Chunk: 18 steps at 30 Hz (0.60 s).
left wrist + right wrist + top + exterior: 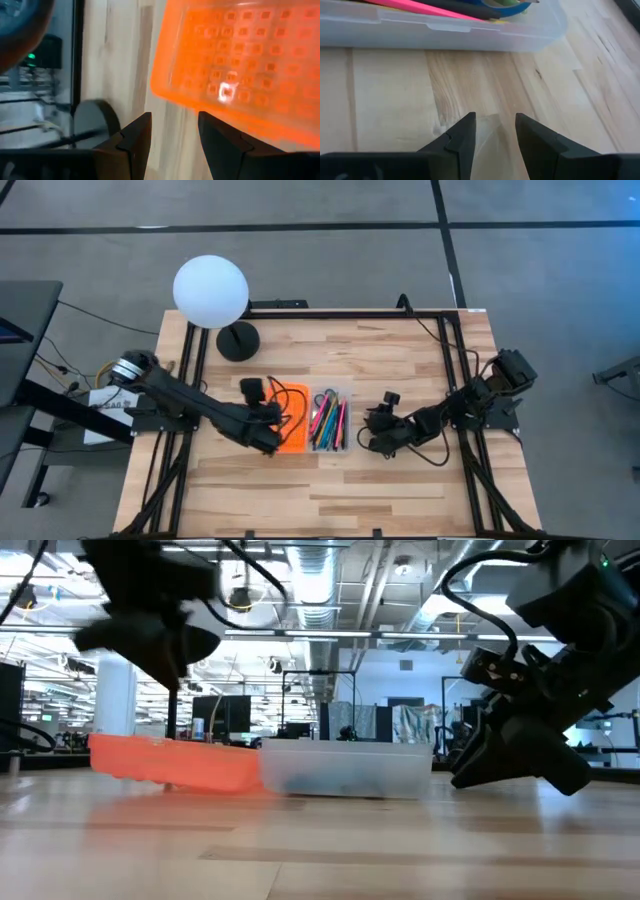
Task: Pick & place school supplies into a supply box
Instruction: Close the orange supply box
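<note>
The supply box lies open at the table's middle. Its clear base (330, 420) holds several pens and markers (326, 418), and a pink one and a blue loop (505, 6) show over its wall. Its orange lid (293, 432) lies spread to the base's left. My left gripper (272, 436) hangs open above the lid, clear of it (150, 640); the lid (240, 65) fills the upper right of the left wrist view ahead of the fingers (175, 132). My right gripper (370, 438) stands open low over the table just right of the base, with bare wood between its fingers (495, 132).
A white globe lamp (210, 290) on a black round base (237, 340) stands at the table's far left. Black frame rails (455, 380) run along both sides, with cables by the right one. Bare wood lies toward the near edge (320, 500).
</note>
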Motion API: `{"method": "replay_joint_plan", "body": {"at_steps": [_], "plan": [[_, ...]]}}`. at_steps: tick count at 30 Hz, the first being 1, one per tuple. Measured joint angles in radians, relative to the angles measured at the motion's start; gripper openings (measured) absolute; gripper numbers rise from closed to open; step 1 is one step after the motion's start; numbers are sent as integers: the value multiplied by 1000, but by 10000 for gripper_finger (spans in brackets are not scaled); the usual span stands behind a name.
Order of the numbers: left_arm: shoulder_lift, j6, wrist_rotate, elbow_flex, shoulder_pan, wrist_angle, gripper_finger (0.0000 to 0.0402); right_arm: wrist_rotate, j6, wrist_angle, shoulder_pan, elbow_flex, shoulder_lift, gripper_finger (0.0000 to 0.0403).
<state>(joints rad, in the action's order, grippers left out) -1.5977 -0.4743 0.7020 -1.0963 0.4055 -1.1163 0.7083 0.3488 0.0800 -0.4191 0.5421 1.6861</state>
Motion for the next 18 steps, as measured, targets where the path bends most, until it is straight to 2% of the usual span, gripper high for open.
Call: {"method": "replay_joint_plan", "body": {"at_steps": [4, 10, 15, 18], "plan": [[167, -62, -63, 94, 49, 45, 157, -14, -5, 28, 0, -12, -1, 134], [388, -110, -220, 358, 68, 221, 157, -57, -60, 93, 2, -14, 1, 134], [490, -103, -236, 540, 65, 417, 157, -124, -128, 151, 6, -14, 1, 134], [508, -98, -260, 610, 50, 463, 157, -202, -186, 200, 29, -14, 2, 134]]}}
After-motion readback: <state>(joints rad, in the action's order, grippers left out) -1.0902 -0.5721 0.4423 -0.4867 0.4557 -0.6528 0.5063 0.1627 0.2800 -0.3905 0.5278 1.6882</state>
